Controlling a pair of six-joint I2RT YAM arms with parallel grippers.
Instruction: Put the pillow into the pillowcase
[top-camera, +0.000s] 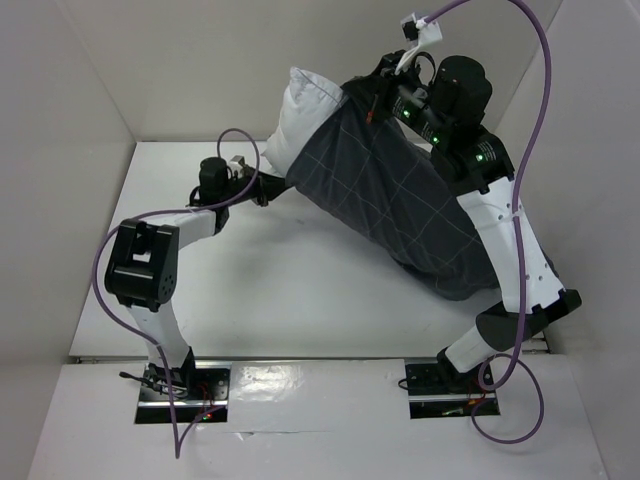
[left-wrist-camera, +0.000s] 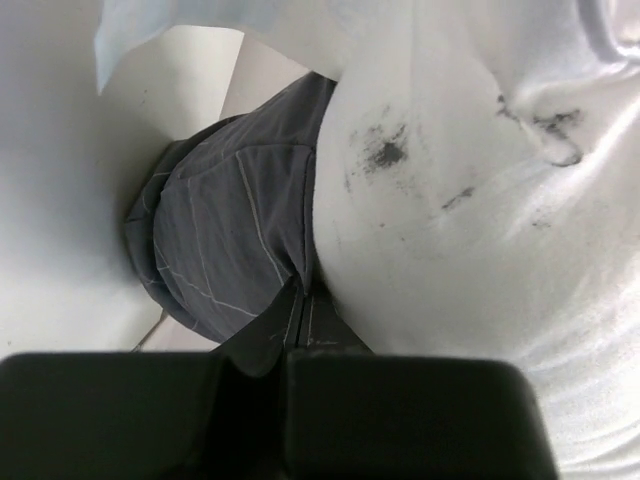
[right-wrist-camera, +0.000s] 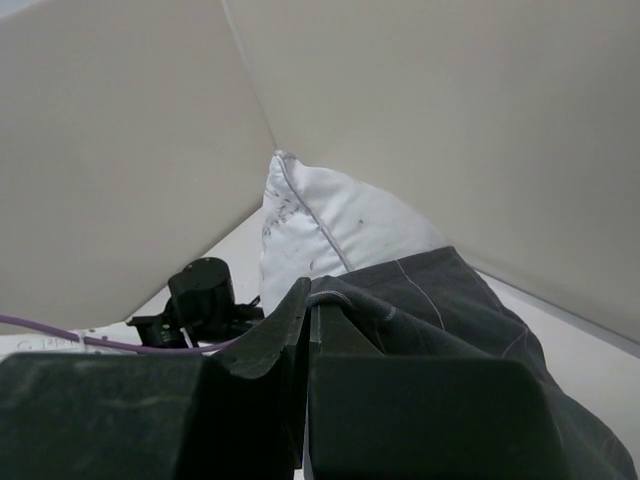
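1. Charcoal pillowcase (top-camera: 400, 200) covers most of the pillow (top-camera: 305, 115); one end pokes from its mouth.
2. Both the left gripper (left-wrist-camera: 290, 340) and right gripper (right-wrist-camera: 306, 300) pinch its hem.
3. Next, likely: tug the hem over that end.

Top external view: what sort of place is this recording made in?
Most likely a lab robot cell, not a bedroom: a white table boxed in by plain white panels, the left arm and right arm bolted to plates at its near edge, and purple cables looping loose.
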